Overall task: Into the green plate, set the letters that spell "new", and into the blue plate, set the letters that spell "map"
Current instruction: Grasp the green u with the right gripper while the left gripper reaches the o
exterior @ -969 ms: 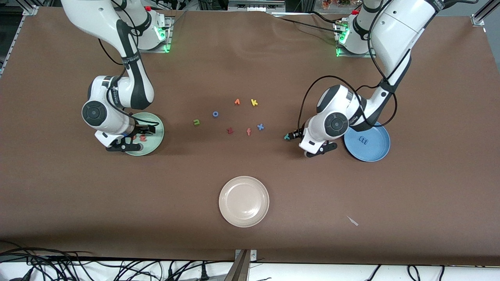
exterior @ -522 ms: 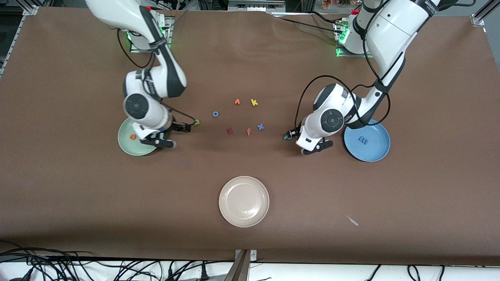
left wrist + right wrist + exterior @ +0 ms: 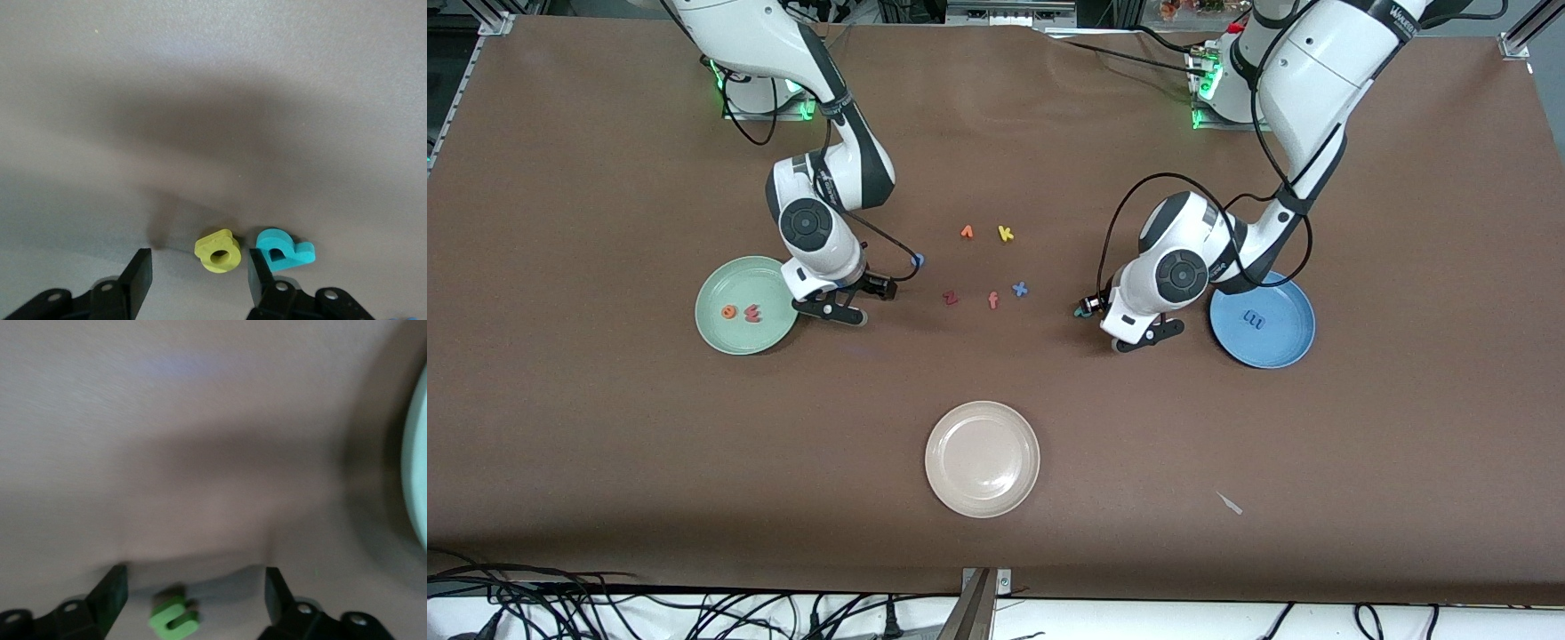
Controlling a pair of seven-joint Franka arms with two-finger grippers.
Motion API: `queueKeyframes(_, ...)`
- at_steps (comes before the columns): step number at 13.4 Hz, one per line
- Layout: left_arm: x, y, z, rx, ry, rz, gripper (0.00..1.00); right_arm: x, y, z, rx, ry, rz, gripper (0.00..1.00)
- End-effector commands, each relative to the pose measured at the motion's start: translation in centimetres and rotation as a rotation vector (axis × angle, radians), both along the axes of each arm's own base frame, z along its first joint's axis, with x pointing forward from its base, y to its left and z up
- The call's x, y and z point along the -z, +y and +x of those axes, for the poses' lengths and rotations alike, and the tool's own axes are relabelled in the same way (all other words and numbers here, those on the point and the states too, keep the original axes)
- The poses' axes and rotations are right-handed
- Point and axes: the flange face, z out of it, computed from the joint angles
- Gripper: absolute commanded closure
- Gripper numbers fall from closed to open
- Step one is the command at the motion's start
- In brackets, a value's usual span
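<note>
The green plate (image 3: 734,280) holds the orange "e" (image 3: 729,312) and the pinkish-red "w" (image 3: 752,312). Beside the plate, toward the table's middle, my right gripper (image 3: 196,581) stands open and low over the green "n" (image 3: 175,618), which lies loose between its fingers. The blue plate (image 3: 1280,342) holds the blue "m" (image 3: 1254,318). My left gripper (image 3: 198,265) is low and open beside that plate. The yellow "a" (image 3: 218,251) lies between its fingers, close to one of them. The teal "p" (image 3: 283,249) lies just outside that finger.
Loose letters lie between the grippers: a blue "o" (image 3: 918,260), an orange one (image 3: 967,232), the yellow "k" (image 3: 1006,233), the dark red "z" (image 3: 950,298), the salmon "f" (image 3: 992,300) and the blue "x" (image 3: 1019,288). A cream-white plate (image 3: 983,498) sits nearer the front camera.
My right gripper has swung off the green plate toward the table's middle and now straddles the green "n". My left arm has hardly moved.
</note>
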Motion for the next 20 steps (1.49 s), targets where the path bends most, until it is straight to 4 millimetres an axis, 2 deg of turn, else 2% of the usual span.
queueKeyframes(1,0.5,-0.1,-0.2,-0.004,-0.003,0.003,0.33,-0.3,0.4,-1.4,0.022,-0.009,0.01,0.24)
queueKeyframes(7,0.6,0.6,0.1,0.009,0.001,0.001,0.35,-0.8,2.0,-3.0,0.036,0.003,0.024,0.27)
queueKeyframes(9,0.6,0.8,0.1,0.031,-0.002,0.0,0.35,-0.7,2.0,-2.9,0.031,0.001,0.023,0.4)
queueKeyframes(11,0.6,0.8,0.1,0.029,0.0,0.001,0.35,-0.8,2.0,-2.9,0.026,0.002,0.023,0.65)
queueKeyframes(13,0.5,0.5,0.2,0.017,-0.003,0.002,0.36,-0.9,2.0,-2.7,0.026,-0.001,0.024,0.8)
queueKeyframes(15,0.5,0.4,0.2,0.011,-0.005,0.002,0.37,-1.5,2.2,-2.3,0.018,-0.011,0.033,0.85)
queueKeyframes(16,0.6,0.5,0.2,0.004,-0.002,0.004,0.38,-2.5,2.0,-1.7,0.018,-0.026,0.043,0.86)
queueKeyframes(18,0.7,0.5,0.2,0.0,-0.002,0.004,0.4,-4.6,-0.7,0.4,-0.006,0.005,0.032,0.85)
queueKeyframes(20,0.7,0.4,0.2,0.002,-0.002,0.004,0.4,-7.4,-5.0,2.9,-0.08,0.049,0.033,0.85)
